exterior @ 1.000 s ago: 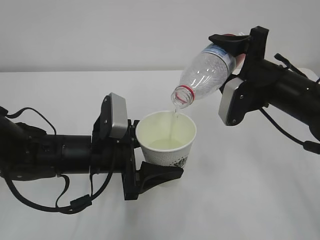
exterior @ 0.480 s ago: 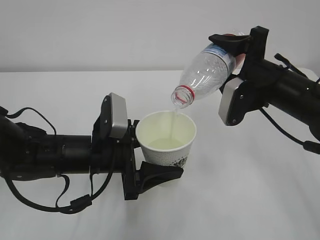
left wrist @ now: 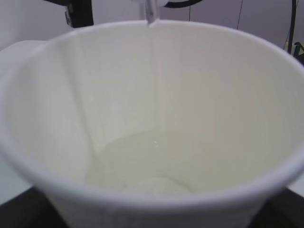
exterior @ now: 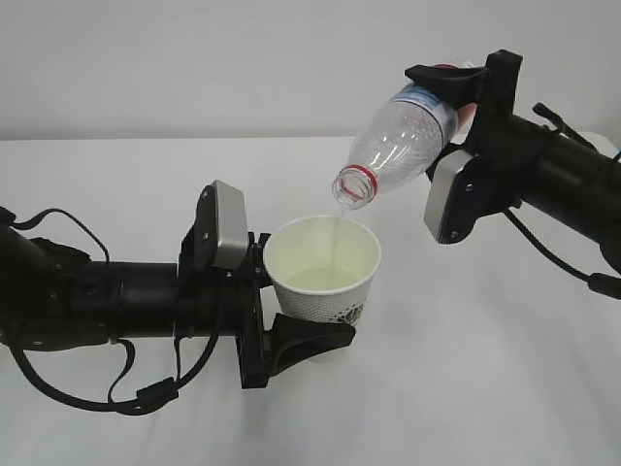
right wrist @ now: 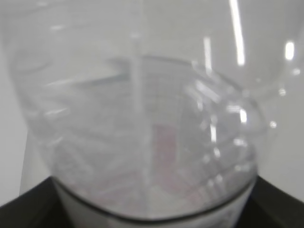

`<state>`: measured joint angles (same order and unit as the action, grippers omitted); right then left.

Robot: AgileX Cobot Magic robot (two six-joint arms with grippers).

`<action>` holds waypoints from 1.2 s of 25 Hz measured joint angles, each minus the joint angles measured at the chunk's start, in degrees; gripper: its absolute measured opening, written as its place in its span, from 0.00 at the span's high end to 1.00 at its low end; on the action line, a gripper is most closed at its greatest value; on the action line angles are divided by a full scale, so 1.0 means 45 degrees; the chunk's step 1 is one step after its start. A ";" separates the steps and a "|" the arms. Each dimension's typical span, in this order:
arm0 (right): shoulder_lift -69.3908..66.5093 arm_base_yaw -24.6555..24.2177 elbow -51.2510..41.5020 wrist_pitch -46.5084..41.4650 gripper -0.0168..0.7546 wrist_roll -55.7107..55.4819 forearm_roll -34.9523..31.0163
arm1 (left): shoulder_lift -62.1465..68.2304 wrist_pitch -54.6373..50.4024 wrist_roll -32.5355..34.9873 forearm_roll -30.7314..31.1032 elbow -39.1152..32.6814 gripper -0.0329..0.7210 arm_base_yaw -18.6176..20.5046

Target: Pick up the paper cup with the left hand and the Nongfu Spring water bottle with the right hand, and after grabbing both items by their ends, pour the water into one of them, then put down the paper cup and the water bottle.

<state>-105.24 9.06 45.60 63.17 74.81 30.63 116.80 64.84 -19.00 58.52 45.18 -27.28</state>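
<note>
White tabletop (exterior: 505,369) fills lower scene; plain pale wall (exterior: 194,58) behind, meeting table's far edge.

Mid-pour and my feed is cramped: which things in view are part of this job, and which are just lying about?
In the job:
- paper cup, held in the left gripper
- Nongfu Spring water bottle, tipped over the cup, held in the right gripper
- water, pooling in the cup

Lying about:
- nothing loose to be seen; only the white table
</note>
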 joint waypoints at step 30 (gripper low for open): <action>0.0000 0.0000 0.0000 0.0070 0.28 0.0048 -0.0097 | 0.0000 0.0000 0.0000 -0.0019 0.0000 0.16 0.0000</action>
<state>-105.24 9.06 45.60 63.49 75.03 30.19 116.80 64.84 -19.00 58.43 45.18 -27.28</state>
